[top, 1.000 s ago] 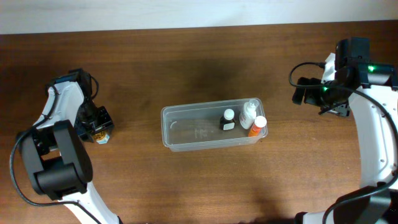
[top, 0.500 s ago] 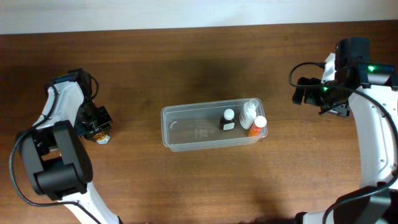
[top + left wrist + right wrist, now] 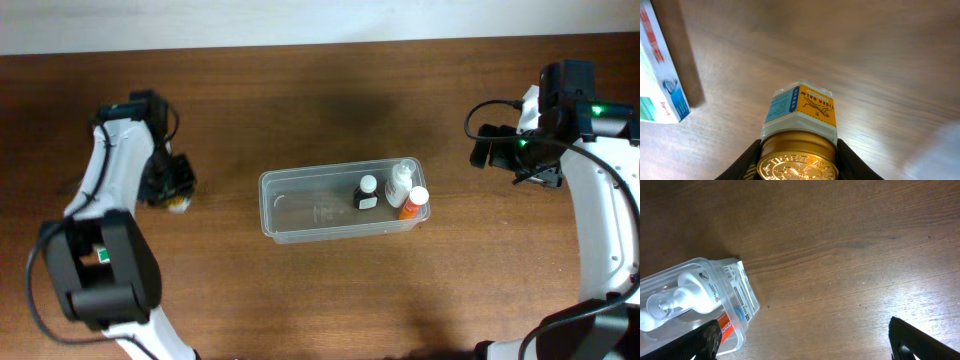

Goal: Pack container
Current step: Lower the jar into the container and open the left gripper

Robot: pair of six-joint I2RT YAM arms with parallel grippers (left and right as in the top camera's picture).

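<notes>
seemingly the carrying step: left gripper (image 3: 172,190) closed on the jar (image 3: 800,125), container (image 3: 300,212) well apart from these jaws. right gripper (image 3: 484,148) spread wide and empty, container corner ahead of its jaws. next: bring jar over the free half, lower, let go.

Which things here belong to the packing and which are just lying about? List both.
In the job:
container
black bottle, white bottle and orange bottle, all inside it
jar, gripped by the left end effector

Lying about:
box, untouched; it may be packed later
</notes>
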